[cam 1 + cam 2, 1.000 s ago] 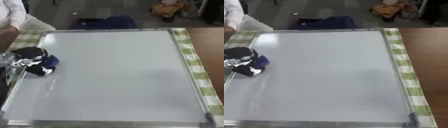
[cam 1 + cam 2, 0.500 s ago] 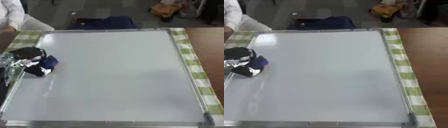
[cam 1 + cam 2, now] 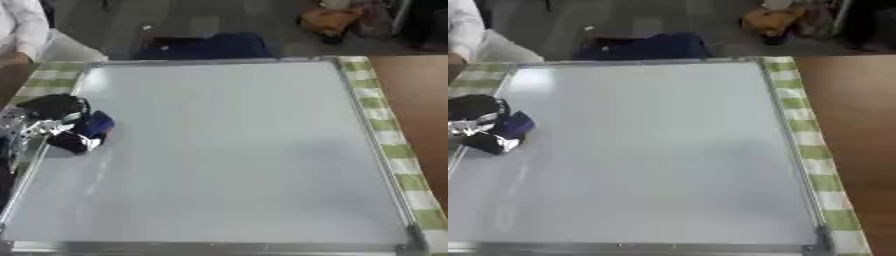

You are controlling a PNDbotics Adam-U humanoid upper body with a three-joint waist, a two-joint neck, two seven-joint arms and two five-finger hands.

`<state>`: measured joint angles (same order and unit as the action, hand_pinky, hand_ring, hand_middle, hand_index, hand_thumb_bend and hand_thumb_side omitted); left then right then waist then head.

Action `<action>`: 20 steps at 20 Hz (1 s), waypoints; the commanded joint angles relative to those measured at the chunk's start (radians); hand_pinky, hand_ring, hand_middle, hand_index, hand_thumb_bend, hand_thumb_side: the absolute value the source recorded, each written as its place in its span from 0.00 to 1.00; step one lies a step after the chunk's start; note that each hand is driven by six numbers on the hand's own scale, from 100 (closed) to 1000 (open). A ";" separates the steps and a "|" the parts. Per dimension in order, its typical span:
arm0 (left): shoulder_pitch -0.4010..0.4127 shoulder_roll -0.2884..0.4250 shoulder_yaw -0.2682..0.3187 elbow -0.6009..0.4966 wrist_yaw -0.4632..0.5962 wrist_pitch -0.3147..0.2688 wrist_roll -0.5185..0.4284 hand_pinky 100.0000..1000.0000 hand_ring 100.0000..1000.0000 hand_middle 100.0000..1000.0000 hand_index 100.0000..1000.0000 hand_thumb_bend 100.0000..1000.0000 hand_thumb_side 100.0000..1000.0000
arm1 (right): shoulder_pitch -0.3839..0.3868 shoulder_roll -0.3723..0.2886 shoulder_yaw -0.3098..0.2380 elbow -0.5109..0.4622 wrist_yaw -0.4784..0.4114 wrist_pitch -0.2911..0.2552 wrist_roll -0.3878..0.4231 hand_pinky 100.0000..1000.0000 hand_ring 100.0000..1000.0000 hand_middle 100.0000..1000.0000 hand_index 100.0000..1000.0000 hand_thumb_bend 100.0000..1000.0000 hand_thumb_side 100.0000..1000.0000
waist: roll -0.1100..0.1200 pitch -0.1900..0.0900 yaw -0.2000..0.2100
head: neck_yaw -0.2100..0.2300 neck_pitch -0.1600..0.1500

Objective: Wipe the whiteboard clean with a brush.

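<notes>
The whiteboard (image 3: 227, 150) is a large smooth rectangle, pale grey-white with a thin silver metal frame, lying flat on a green-and-white checked cloth (image 3: 385, 125); bare brown tabletop (image 3: 859, 110) shows toward 3 o'clock. The surface looks glossy and free of marks. At about 9 o'clock, near the board's left rim, the black and silver left hand (image 3: 54, 120) rests on the board, fingers curled around a small blue brush (image 3: 96, 124) whose end pokes out toward 3 o'clock.
</notes>
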<state>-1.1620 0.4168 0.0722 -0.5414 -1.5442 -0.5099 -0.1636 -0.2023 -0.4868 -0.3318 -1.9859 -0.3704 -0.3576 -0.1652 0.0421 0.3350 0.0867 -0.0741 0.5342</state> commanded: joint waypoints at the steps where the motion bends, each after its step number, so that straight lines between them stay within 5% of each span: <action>1: -0.003 0.044 0.000 0.012 -0.042 0.012 0.030 0.75 0.56 0.26 0.08 0.00 0.56 | -0.005 -0.016 -0.009 -0.014 -0.001 0.000 -0.001 0.65 0.54 0.44 0.50 0.00 1.00 | -0.005 -0.022 0.002 | -0.005 -0.008; 13: -0.007 0.055 0.010 0.038 -0.060 0.014 0.037 0.74 0.54 0.26 0.08 0.00 0.56 | -0.004 -0.016 -0.009 -0.014 -0.003 -0.001 -0.001 0.65 0.54 0.44 0.50 0.00 1.00 | -0.006 -0.025 0.002 | -0.005 -0.012; 20: -0.005 0.045 0.001 0.053 -0.024 -0.043 -0.016 0.73 0.53 0.24 0.08 0.00 0.56 | -0.004 -0.016 -0.010 -0.014 -0.002 -0.001 -0.003 0.65 0.54 0.44 0.50 0.00 1.00 | -0.006 -0.024 0.000 | -0.006 -0.013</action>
<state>-1.1649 0.4427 0.0789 -0.5018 -1.5728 -0.5370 -0.1652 -0.2020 -0.4868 -0.3319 -1.9859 -0.3713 -0.3578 -0.1656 0.0410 0.3276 0.0872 -0.0787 0.5328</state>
